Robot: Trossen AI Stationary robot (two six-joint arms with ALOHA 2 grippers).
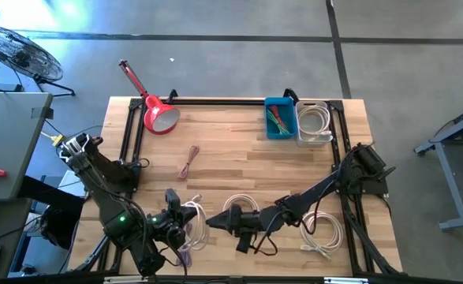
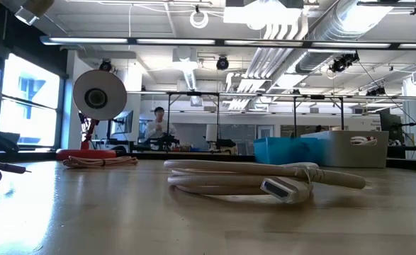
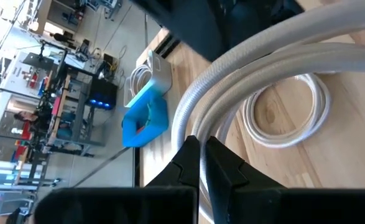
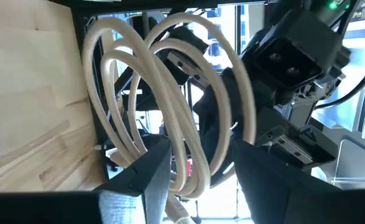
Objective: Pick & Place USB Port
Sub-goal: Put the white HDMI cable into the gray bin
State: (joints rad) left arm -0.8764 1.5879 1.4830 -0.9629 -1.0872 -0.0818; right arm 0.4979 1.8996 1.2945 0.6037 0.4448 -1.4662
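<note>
A coiled white cable (image 2: 264, 180) with a flat connector lies nearest on the wooden surface (image 1: 239, 158), close to the front edge in the low view. In the overhead view, both arms meet over the front centre of the surface. The left hand (image 1: 185, 218) has its fingers (image 3: 191, 163) pressed together, pinching a loop of a second coiled white cable (image 1: 193, 214); the wrist view shows the thick white strands passing directly across the closed fingertips. The right hand (image 1: 215, 222) faces it from the opposite side with its fingers (image 4: 146, 167) part open, and several loops of the same white coil (image 4: 170, 106) lie between them; whether those fingers press on the coil cannot be told. A further white coil (image 1: 239, 211) lies beneath the right arm, and another (image 1: 322, 234) lies near the front right corner. A purple cable (image 1: 185, 251) lies at the front edge beside the left hand. A small reddish cable (image 1: 188, 161) lies left of centre. At the rear stand a red lamp (image 1: 158, 114), a blue bin (image 1: 281, 118) holding coloured cables, and just beside it a clear bin (image 1: 315, 123) holding a white cable.
</note>
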